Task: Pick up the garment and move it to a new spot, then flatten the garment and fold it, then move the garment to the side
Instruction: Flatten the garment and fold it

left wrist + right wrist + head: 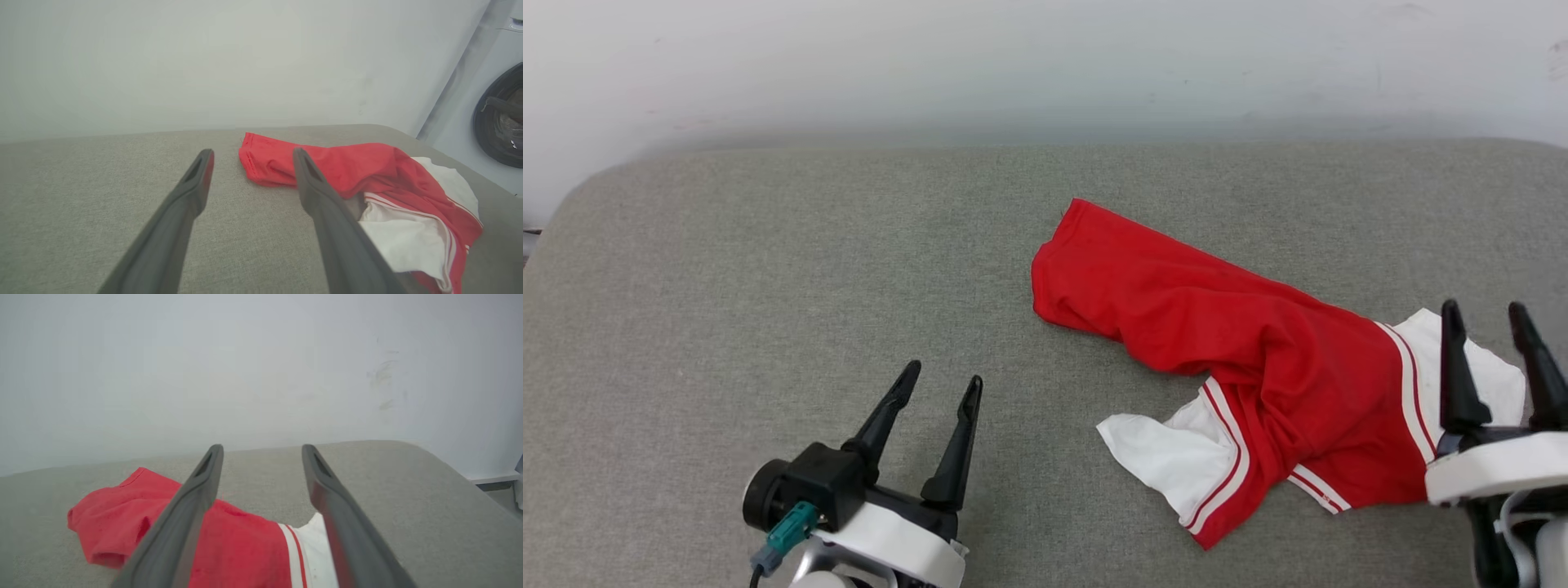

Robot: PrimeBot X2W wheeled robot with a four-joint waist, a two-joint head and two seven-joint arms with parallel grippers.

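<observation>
My left gripper point(944, 374) is spread and holds nothing, its fingers pointing over the bare grey pad point(768, 269). The jersey point(1258, 343) lies crumpled ahead of it and to its right, apart from both fingers. My right gripper point(1483, 308) is spread and empty too. Its fingers stand over one white sleeve point(1496, 377), and the red body stretches away ahead and to its left. Its tips do not touch the cloth. The other sleeve point(1168, 457) lies between my grippers, nearer the left one.
</observation>
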